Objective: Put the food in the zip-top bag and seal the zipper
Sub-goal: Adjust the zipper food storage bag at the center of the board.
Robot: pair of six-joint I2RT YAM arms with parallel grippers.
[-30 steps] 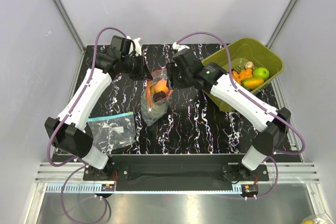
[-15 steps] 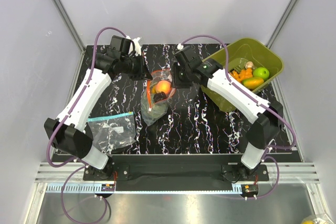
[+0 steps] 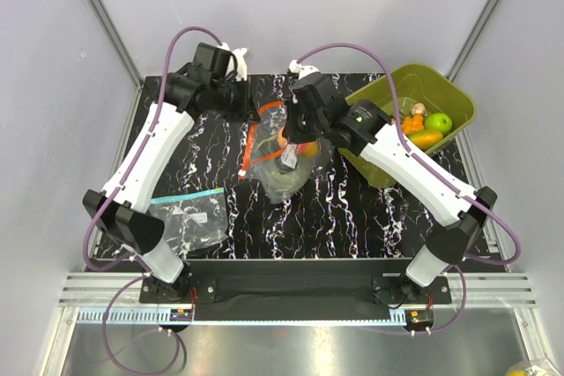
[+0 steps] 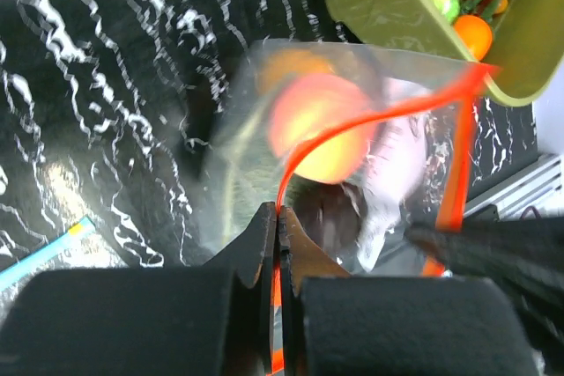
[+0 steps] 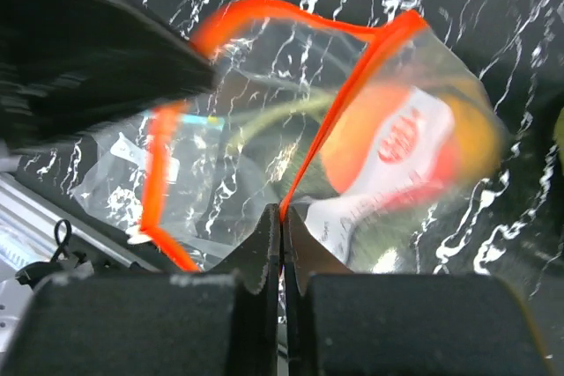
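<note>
The zip-top bag (image 3: 280, 165) hangs between both grippers over the black marbled table, its mouth pulled open. My left gripper (image 3: 249, 101) is shut on the red-orange zipper (image 3: 250, 138) at the bag's far-left lip. My right gripper (image 3: 294, 135) is shut on the opposite lip. Inside the bag lie an orange-peach fruit (image 4: 322, 129) and a dark, roundish fruit. In the left wrist view the gripper (image 4: 279, 217) pinches the zipper (image 4: 370, 116). In the right wrist view the gripper (image 5: 282, 213) pinches the zipper (image 5: 348, 107), with food (image 5: 374, 143) behind the plastic.
An olive-green tub (image 3: 388, 99) at the back right holds more food: a green apple (image 3: 439, 121) and orange pieces (image 3: 412, 126). A second clear bag with a teal-blue strip (image 3: 187, 217) lies flat at the near left. Grey walls close in on three sides.
The right gripper has shut on the bag's red-orange strip. Both grippers have since drawn the bag up slightly, and its mouth now gapes wider.
</note>
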